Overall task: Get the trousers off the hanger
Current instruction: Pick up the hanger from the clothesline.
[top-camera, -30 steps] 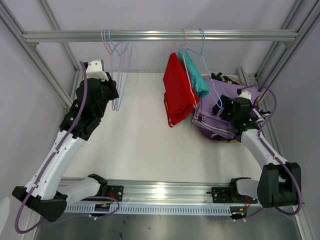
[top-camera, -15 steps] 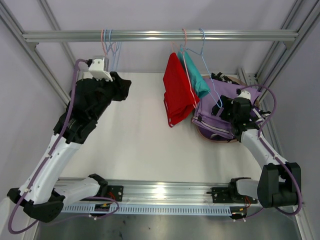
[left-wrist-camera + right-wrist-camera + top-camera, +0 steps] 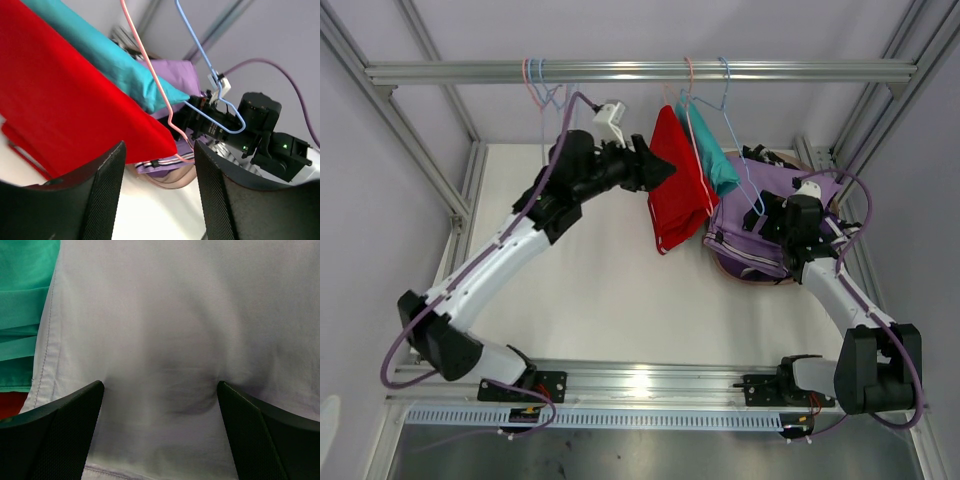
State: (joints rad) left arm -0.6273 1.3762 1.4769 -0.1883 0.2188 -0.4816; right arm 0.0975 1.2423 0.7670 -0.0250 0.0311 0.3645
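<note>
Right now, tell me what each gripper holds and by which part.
Nothing is held. The left gripper is open and empty, facing the red trousers. The right gripper is open over the lilac trousers, gripping none of the cloth.

Left arm (image 3: 500, 262), right arm (image 3: 842, 292): white link shells, black joints. Purple cable (image 3: 262, 59) loops along each. Fingers (image 3: 97, 200) black, mesh-textured inner faces.

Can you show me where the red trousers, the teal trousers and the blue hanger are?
red trousers (image 3: 675, 190): top camera, middle of the hanging cloth.
teal trousers (image 3: 716, 160): top camera, the lower part of the cloth.
blue hanger (image 3: 198, 42): left wrist camera, its straight sloping wire.
</note>
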